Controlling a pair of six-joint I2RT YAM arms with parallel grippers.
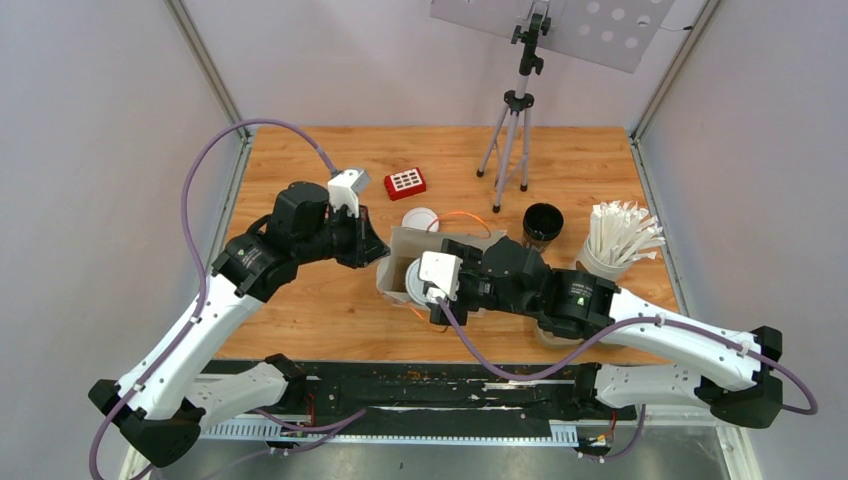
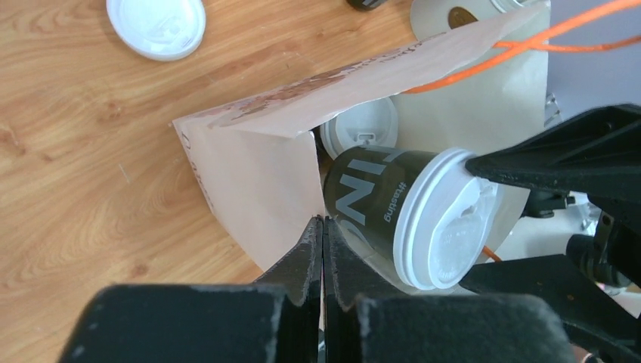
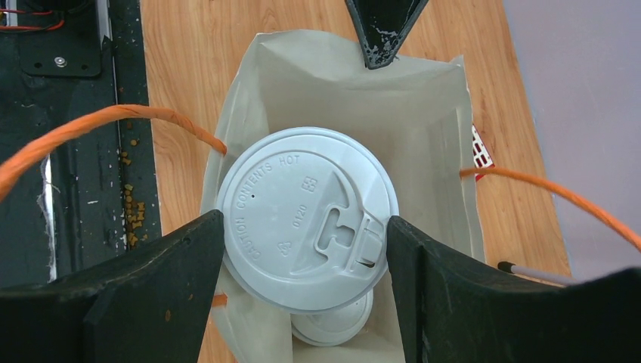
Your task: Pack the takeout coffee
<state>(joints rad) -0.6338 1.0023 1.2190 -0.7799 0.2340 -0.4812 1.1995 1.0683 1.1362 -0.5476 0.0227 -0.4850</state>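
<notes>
A kraft paper bag point(image 1: 460, 245) with orange handles stands mid-table. My left gripper point(image 1: 378, 250) is shut on the bag's rim point(image 2: 323, 227) and holds the mouth open. My right gripper point(image 1: 425, 285) is shut on a black takeout coffee cup point(image 2: 378, 200) with a white lid point(image 3: 306, 208). It holds the cup tilted in the bag's mouth, with its fingers point(image 3: 189, 261) on both sides of the lid. A second lidded cup point(image 3: 336, 321) sits deeper inside the bag and also shows in the left wrist view point(image 2: 359, 128). A third black cup point(image 1: 542, 222) stands open, without a lid, to the right of the bag.
A loose white lid point(image 1: 420, 219) lies behind the bag. A red box point(image 1: 405, 182) lies further back. A white cup of wrapped straws point(image 1: 612, 245) stands at the right. A tripod point(image 1: 512, 130) stands at the back. Walls close in both sides.
</notes>
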